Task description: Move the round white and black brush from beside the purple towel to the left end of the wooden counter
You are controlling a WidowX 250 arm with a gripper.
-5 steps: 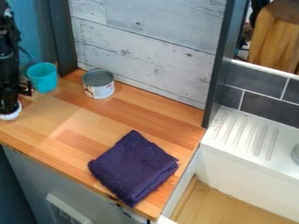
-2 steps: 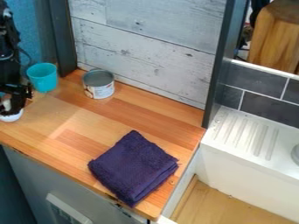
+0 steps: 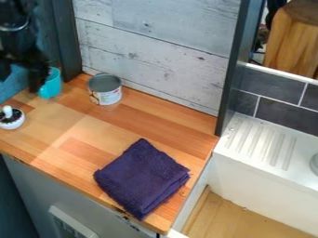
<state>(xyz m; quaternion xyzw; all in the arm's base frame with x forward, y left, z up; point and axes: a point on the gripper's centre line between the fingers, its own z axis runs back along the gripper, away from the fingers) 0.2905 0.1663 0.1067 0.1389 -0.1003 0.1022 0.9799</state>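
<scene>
the tin (image 3: 105, 96), open at the top and with a printed label, stands upright on the wooden bench (image 3: 142, 121), close to the plank wall (image 3: 155, 42) behind it. to the left of the tin in the view, the black gripper (image 3: 20, 80) hangs over the bench's far left part. its jaws stand well apart and have hold of nothing visible. one side of it hides part of the turquoise cup (image 3: 52, 84), which sits just left of the tin; whether the two touch i cannot tell. farther left of the tin and nearer the camera, a small round white pot (image 3: 12, 124) with a dark top and a white knob rests on the bench, apart from the jaws. nearer the camera than the tin and to its right lies a folded dark purple cloth (image 3: 142, 177). well right of the tin is a white ridged ledge (image 3: 248, 160).
</scene>
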